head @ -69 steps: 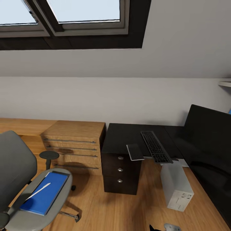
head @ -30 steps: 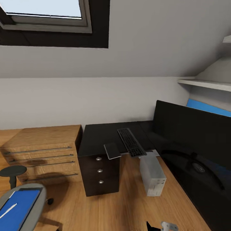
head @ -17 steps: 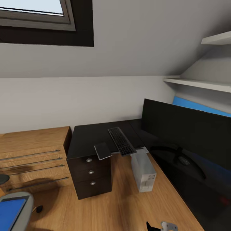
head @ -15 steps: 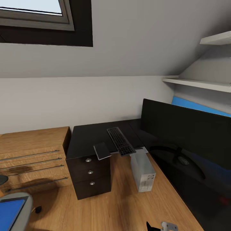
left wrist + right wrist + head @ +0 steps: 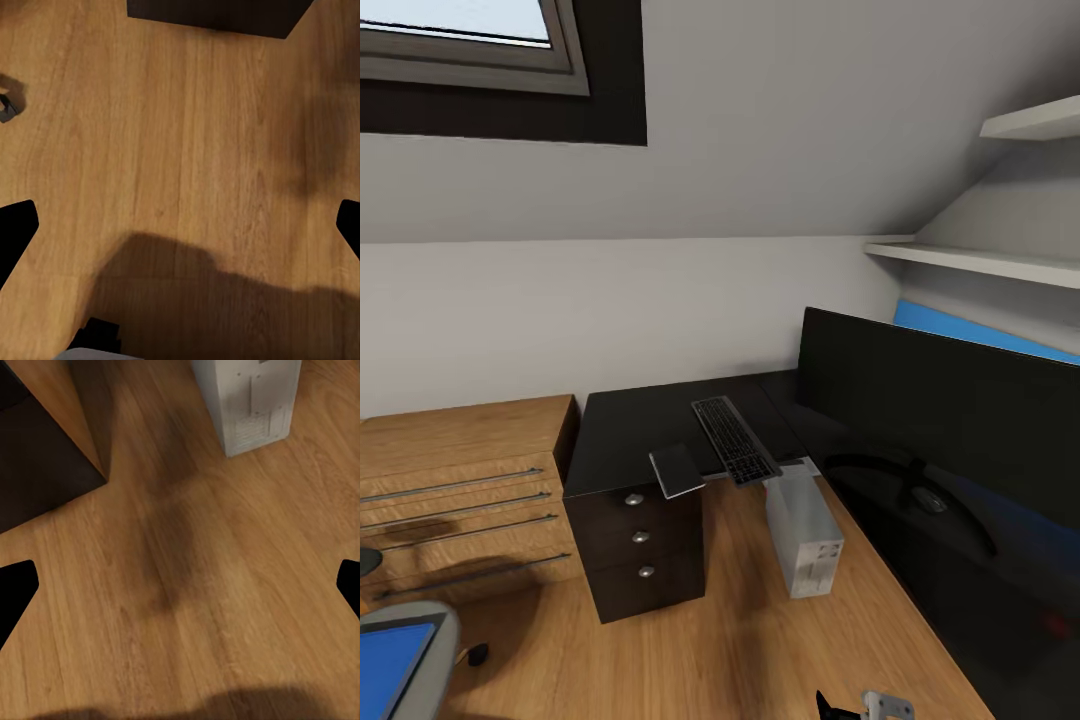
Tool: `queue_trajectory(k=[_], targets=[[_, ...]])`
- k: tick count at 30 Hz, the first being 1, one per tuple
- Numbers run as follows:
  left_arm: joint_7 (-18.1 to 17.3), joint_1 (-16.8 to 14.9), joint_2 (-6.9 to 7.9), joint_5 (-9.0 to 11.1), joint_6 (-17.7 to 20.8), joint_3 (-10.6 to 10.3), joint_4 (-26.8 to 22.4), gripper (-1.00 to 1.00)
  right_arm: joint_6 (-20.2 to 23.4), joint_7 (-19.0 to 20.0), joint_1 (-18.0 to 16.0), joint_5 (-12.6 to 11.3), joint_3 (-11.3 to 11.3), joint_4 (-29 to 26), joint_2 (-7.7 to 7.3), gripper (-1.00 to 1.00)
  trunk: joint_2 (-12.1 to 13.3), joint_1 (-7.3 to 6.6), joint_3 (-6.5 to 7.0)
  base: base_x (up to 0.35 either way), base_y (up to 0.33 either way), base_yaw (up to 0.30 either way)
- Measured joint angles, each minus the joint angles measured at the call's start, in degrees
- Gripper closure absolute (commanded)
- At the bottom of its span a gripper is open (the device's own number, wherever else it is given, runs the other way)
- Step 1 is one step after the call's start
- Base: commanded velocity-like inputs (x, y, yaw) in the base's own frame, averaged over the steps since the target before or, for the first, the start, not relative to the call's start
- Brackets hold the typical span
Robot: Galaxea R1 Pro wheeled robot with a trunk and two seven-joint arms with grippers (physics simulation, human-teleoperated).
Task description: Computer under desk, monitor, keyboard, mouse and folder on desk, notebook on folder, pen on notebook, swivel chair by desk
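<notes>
claws, left (image 5: 180, 225) and right (image 5: 180, 585), spread wide, face wooden floor (image 5: 187, 135)

The swivel chair (image 5: 420, 655) and the blue folder (image 5: 385, 670) on its seat are cut off at the head view's lower left corner. The monitor (image 5: 950, 440) runs off the right edge (its base hard to separate from the dark counter (image 5: 640, 440) beneath it).
</notes>
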Motion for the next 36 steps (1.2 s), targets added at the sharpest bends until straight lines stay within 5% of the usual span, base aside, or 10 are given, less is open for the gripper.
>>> queue_trajectory(k=[14, 36], targets=[[0.0, -0.01, -0.05, -0.04, 0.0, -0.13, 0.01, -1.0, 0.0, 0.01, 0.01, 0.08, 0.01, 0.07, 0.01, -1.0, 0.0, 0.0, 0.0, 0.0, 0.0, -0.032], [0.0, -0.02, -0.01, -0.04, -0.03, -0.09, 0.03, -1.0, 0.05, 0.07, 0.01, 0.09, 0.0, 0.07, -0.01, -1.0, 0.0, -0.01, 0.0, 0.046, 0.099, -0.238]])
